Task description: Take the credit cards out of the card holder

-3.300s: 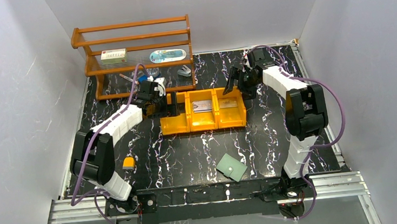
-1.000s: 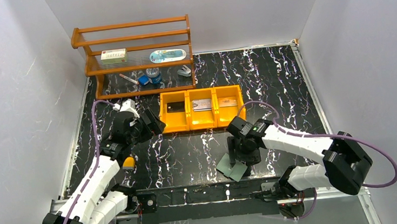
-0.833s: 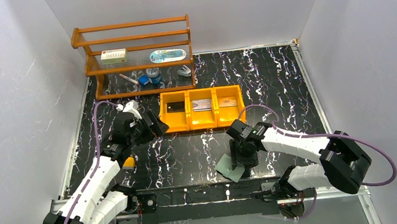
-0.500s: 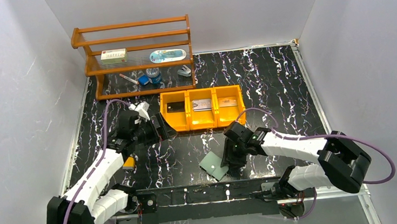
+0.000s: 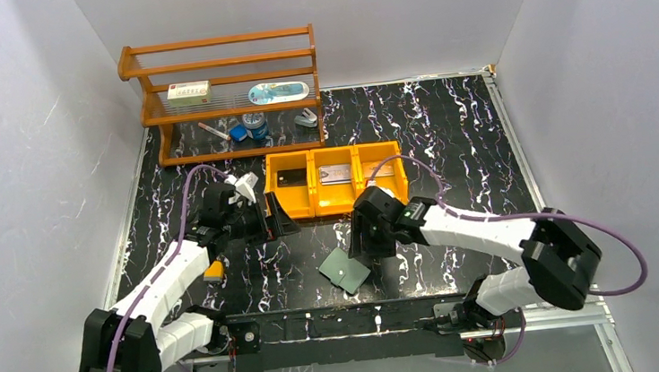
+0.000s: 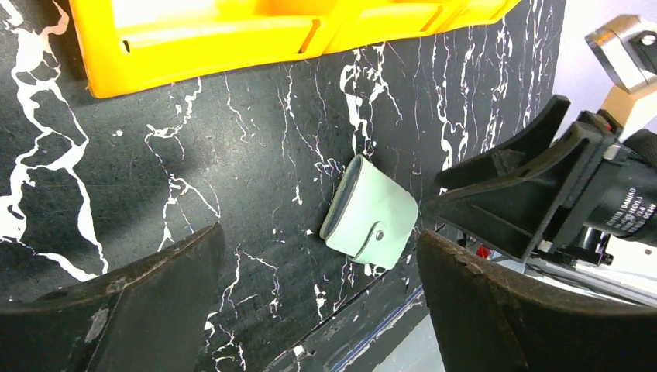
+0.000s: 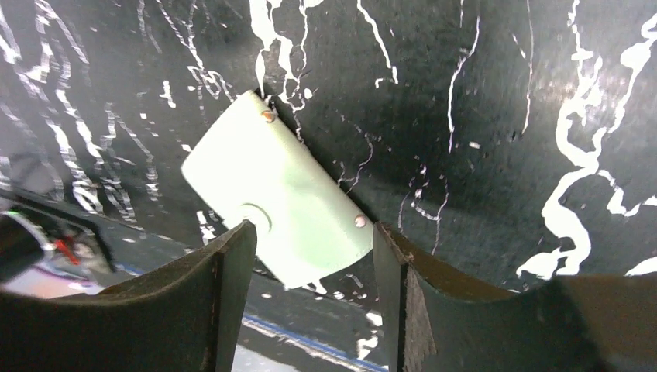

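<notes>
The card holder [image 5: 344,270] lies folded on the black marble table near the front edge, pale green with a snap [image 6: 370,221] [image 7: 275,190]. My right gripper [image 5: 360,244] hovers at its far right corner. In the right wrist view the jaws [image 7: 311,232] stand apart over the holder's near end, open. My left gripper [image 5: 270,220] hangs wide open just in front of the orange tray [image 5: 338,205], left of the holder [image 6: 318,310]. The credit cards lie in the tray's compartments: black [image 5: 287,179], silver-grey [image 5: 336,175], tan [image 5: 379,171].
A wooden rack [image 5: 221,65] stands at the back left with a white box [image 5: 189,92] and small items. A small yellow object [image 5: 214,270] sits beside the left arm. The metal rail [image 5: 347,324] runs along the front edge, close to the holder.
The card holder has slid left along the table front together with my right gripper. The left arm has swung right, toward the tray's front left corner.
</notes>
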Controlling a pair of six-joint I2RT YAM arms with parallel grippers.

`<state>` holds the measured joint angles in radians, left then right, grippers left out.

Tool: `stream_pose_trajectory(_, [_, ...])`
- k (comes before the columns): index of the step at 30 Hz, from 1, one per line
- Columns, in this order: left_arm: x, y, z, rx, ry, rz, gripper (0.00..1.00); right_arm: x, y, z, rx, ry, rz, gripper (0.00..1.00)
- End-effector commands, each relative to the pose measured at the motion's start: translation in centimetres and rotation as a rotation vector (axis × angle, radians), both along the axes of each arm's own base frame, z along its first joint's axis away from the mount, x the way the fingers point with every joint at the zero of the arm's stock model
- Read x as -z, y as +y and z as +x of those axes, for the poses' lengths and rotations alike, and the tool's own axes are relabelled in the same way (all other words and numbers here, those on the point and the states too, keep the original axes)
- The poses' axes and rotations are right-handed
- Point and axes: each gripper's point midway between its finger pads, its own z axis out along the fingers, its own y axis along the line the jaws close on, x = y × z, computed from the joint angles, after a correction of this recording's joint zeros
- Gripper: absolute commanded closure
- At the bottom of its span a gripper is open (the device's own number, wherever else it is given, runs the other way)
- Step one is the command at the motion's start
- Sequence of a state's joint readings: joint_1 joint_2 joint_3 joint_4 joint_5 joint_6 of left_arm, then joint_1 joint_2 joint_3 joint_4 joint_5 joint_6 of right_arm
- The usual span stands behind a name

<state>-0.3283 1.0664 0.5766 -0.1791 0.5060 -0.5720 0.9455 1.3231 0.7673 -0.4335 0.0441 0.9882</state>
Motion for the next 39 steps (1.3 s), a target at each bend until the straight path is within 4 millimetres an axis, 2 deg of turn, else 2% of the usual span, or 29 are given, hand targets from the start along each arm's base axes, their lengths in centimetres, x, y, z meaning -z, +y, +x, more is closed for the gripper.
stream_pose_trajectory(1, [0.3,-0.4,-0.8,0.042,0.024,-0.030,0.08,1.3,-0.8,0.0,-0.214,-0.022,-0.145,0.34])
stream_pose_trajectory(4, [0.6,-0.7,-1.7,0.062,0.047,-0.052,0.11,2.1,0.0,-0.7,-0.337,0.002,-0.129,0.35])
stream_pose_trajectory(10, [1.1,-1.0,-2.1,0.079,0.066,-0.065,0.16,3.2,1.0,-2.6,-0.482,0.053,-0.055,0.39])
stream_pose_trajectory(13, [1.0,-1.5,-2.6,0.100,0.085,-0.086,0.19,4.2,0.8,-2.8,-0.432,0.070,-0.051,0.42])
stream_pose_trajectory(17, [-0.5,-4.4,-4.3,0.235,0.046,-0.166,0.22,4.9,0.7,-2.3,-0.343,0.038,-0.063,0.49])
stream_pose_trajectory(19, [0.0,-4.9,-5.1,0.269,0.063,-0.122,0.23,4.9,0.9,-2.0,-0.301,0.019,-0.041,0.59])
stream_pose_trajectory(21, [1.2,-4.5,-5.4,0.246,0.078,-0.063,0.24,4.7,1.5,-2.0,-0.278,0.003,0.008,0.69])
stream_pose_trajectory(25, [2.5,-4.3,-5.9,0.183,0.086,0.004,0.33,4.4,2.9,-2.6,-0.231,0.028,0.136,0.82])
stream_pose_trajectory(27, [2.9,-4.5,-6.1,0.171,0.080,0.036,0.34,4.8,2.9,-2.8,-0.185,0.047,0.162,0.93])
stream_pose_trajectory(30, [3.9,-5.0,-6.3,0.174,0.083,0.093,0.36,4.9,2.8,-2.6,-0.126,0.041,0.196,0.96])
stream_pose_trajectory(34, [5.0,-5.6,-6.3,0.177,0.092,0.166,0.39,4.0,2.5,-1.8,-0.048,-0.010,0.236,1.00])
stream_pose_trajectory(38, [4.7,-6.8,-6.2,0.204,0.069,0.184,0.38,3.5,1.4,-1.5,-0.001,-0.056,0.245,0.97])
stream_pose_trajectory(39, [4.7,-7.1,-6.2,0.222,0.065,0.190,0.38,3.6,1.2,-1.5,0.007,-0.057,0.246,0.94])
